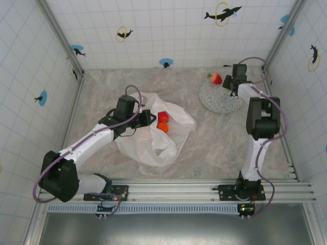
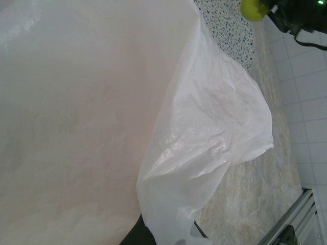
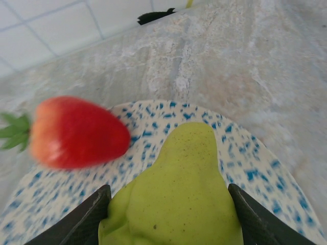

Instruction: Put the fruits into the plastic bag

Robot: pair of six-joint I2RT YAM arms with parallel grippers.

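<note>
We see the left gripper point(image 1: 147, 117) clamped on the rim of the plastic bag point(image 1: 148, 145), mid-table, a red fruit point(image 1: 163, 117) and an orange fruit point(image 1: 162, 127) inside. The right gripper point(image 3: 168, 196), half open, straddles a green pear point(image 3: 189, 153) on the plate point(image 3: 250, 163) beside a strawberry point(image 3: 76, 132); it grips the pear.

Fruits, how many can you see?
4. A red fruit and an orange fruit inside the plastic bag, a strawberry on the plate, a green pear between the fingers of the right gripper. The bag may hide more.
</note>
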